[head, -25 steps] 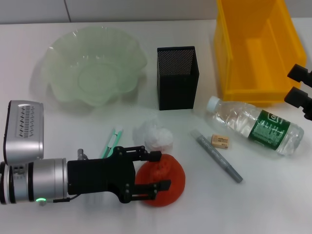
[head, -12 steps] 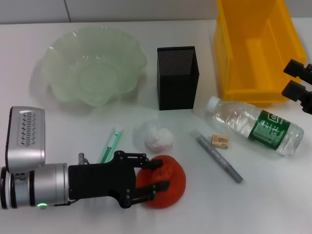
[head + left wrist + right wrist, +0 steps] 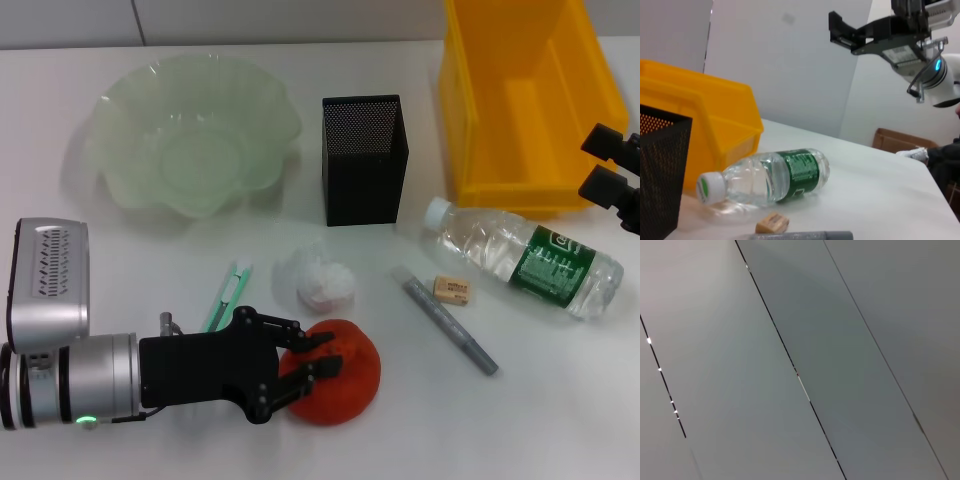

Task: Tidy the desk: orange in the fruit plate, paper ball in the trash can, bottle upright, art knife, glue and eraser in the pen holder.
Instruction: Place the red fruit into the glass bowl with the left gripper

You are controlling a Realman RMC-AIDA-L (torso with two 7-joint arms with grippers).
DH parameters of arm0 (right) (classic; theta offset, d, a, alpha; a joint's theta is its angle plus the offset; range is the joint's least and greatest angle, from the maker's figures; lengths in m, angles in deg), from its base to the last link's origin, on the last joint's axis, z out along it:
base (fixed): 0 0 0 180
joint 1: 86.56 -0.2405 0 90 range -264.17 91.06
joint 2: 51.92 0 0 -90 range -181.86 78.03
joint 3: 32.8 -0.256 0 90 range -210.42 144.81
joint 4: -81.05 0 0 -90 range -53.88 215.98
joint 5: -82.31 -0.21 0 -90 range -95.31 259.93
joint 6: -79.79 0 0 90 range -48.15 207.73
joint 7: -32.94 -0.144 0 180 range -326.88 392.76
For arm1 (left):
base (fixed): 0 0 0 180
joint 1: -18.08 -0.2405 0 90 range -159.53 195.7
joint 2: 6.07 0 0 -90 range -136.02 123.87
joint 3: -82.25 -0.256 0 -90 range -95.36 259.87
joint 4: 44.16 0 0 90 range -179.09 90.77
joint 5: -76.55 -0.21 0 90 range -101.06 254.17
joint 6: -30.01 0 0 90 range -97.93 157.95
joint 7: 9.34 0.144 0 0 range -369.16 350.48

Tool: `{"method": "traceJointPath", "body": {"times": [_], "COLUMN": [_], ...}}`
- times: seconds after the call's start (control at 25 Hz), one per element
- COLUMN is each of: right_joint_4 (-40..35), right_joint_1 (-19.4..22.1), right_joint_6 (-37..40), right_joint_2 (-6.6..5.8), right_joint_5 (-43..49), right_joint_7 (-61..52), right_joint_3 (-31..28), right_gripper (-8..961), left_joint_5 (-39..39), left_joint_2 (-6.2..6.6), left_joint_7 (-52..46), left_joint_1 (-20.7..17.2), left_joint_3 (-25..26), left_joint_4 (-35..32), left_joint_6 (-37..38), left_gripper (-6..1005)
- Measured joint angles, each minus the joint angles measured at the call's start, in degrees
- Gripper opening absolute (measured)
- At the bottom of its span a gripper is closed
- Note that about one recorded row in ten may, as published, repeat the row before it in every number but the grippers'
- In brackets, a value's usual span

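We are seeing left hand (image 3: 318, 362) gripping orange (image 3: 340, 375) on desk (image 3: 540, 400), fingers closing on the knob at its top; right hand (image 3: 612, 170) hanging by bin (image 3: 525, 100), fingers spread

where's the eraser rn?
In the head view the eraser lies on the desk right of centre, between the grey glue stick and the lying bottle, below the yellow bin.
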Motion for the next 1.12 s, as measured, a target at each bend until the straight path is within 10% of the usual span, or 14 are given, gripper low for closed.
{"method": "traceJointPath", "body": {"times": [0.68,1.12], "right_joint_4": [2.6,4.4], "right_joint_1": [0.7,0.2], "right_joint_6": [0.0,-1.0], "right_joint_2": [-0.05,0.07], "right_joint_5": [0.1,2.3], "right_joint_7": [1.8,2.9], "right_joint_3": [0.1,0.2], "right_gripper": [816,816], "left_joint_5": [10.7,27.8], "left_joint_2": [0.44,0.06], "left_joint_7": [-0.2,0.2], "left_joint_1": [-1.0,2.0], "left_joint_3": [0.0,3.3], "left_joint_4": [-8.2,-9.5], "left_joint_6": [13.6,-6.0], "left_gripper": [170,162]}}
